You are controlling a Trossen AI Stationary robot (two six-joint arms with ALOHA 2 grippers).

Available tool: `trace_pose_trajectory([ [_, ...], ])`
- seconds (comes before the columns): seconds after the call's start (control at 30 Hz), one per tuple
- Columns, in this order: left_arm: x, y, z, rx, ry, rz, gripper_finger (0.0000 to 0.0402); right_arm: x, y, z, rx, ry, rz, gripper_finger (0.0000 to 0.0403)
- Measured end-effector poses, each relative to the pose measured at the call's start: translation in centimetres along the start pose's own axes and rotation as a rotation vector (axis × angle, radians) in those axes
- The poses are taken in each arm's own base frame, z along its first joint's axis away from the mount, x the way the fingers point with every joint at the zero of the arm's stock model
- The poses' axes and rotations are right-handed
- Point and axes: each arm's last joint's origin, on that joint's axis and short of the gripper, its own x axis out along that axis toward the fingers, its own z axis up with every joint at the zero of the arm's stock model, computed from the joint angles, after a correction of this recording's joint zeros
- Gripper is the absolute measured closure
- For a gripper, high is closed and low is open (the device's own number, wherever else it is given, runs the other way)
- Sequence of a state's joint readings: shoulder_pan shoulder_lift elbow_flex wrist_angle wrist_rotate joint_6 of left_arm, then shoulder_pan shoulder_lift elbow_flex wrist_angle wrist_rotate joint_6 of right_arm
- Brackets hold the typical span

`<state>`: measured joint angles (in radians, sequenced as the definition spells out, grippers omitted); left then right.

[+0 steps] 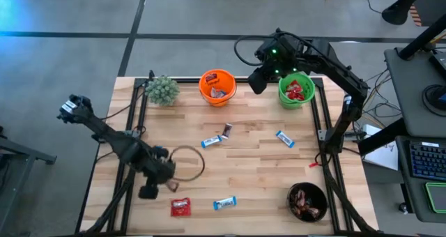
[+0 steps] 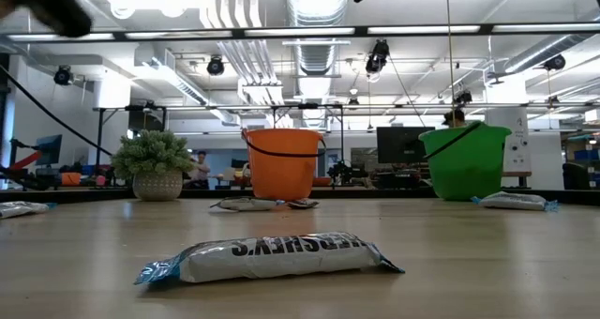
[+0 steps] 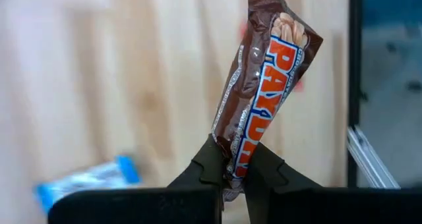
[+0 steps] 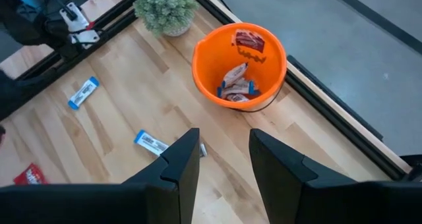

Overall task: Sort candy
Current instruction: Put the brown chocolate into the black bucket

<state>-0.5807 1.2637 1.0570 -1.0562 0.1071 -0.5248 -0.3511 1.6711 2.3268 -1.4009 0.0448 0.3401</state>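
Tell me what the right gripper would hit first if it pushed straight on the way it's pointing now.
Probably the bare wooden table just beside the orange bucket. The open right gripper aims down at that spot; depth is unclear, so it might clip the bucket's rim.

Surface (image 1: pixel 251 174): light wood planks, framed by black rails.

Orange bucket (image 1: pixel 217 86): orange, with a black wire handle; it contains red and blue-and-white wrappers.

Green bucket (image 1: pixel 297 90): bright green; it contains red packets.

Dark bowl (image 1: pixel 307 201): dark brown to black; it contains dark brown bars.

Plant (image 1: pixel 163 90): grey-green foliage in a pale pot.

Held bar (image 3: pixel 264 85): dark brown wrapper with orange lettering on a white band edged in blue.

Left pincer (image 3: pixel 232 173): black.

Right pincer (image 4: pixel 224 159): black.

Loose bars (image 1: pixel 212 141): blue ends, white centre. In the low view the near bar (image 2: pixel 272 258) is silver-white with dark lettering.

Red packet (image 1: pixel 180 207): red with white print.
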Motion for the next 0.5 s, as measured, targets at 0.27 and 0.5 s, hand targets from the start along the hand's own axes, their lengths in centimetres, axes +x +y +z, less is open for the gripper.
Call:
trace_pose_trajectory([
  [0.27,-6.2,2.8,2.2,-0.019,-0.269,0.206,0.0398,-0.1,1.3,-0.2,-0.073,-0.017,0.036,0.0279],
  [0.5,-10.8,4.7,4.1,0.000,-0.451,0.442,0.0398,-0.5,3.4,0.6,-0.108,-0.152,0.142,0.0270],
])
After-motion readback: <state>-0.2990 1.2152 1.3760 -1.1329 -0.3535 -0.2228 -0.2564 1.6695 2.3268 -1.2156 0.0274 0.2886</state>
